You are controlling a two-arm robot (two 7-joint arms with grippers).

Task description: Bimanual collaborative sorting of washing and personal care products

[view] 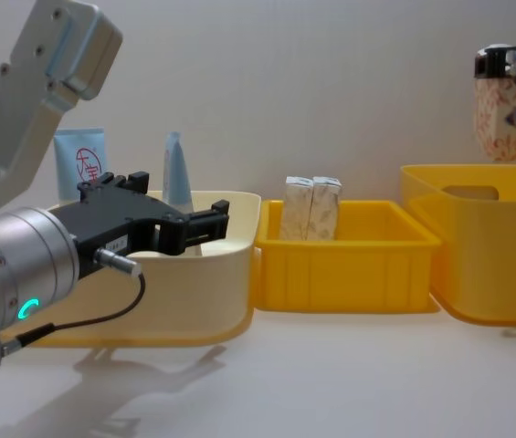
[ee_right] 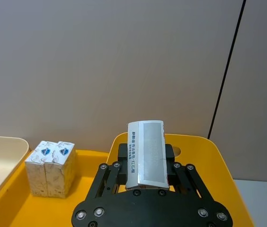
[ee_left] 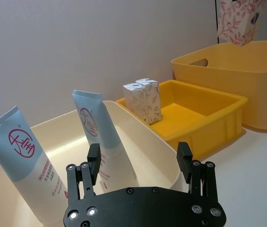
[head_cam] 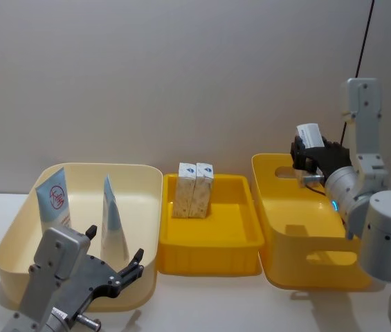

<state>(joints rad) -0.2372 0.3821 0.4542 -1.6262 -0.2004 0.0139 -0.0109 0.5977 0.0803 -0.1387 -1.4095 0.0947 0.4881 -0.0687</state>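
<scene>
- I am holding my left pincer (head_cam: 115,245) low at the near edge of the white table (head_cam: 209,301), just in front of the near rim of the wide cream plastic bin (head_cam: 15,232). Its two black fingers (ee_left: 94,158) are standing wide apart with nothing between them.
- Two tall light-blue squeeze tubes are standing inside that cream bin with their flat crimped ends up. The left tube (head_cam: 55,200) is leaning by the bin's left wall and showing its round red mark. The right tube (head_cam: 112,218) is standing nearer the bin's middle, apart from the first.
- The shallow bright-yellow plastic tray (head_cam: 209,259) is sitting close beside the cream bin on its right, in the middle of the table.
- Two small cream cartons with a faint leafy print, the left carton (head_cam: 187,189) and the right carton (head_cam: 203,189), are standing upright in the tray's far left part. They are touching each other side by side.
- The deep yellow plastic bin with handle cut-outs (head_cam: 306,263) is standing to the right of the tray.
- I am keeping my right pincer (head_cam: 311,149) up over the far part of that deep bin. It is gripping a third patterned cream carton (view: 504,114) between its fingers, and the carton is hanging in the air well above the bin's rim.
- A plain grey wall (head_cam: 181,83) is standing behind everything.
</scene>
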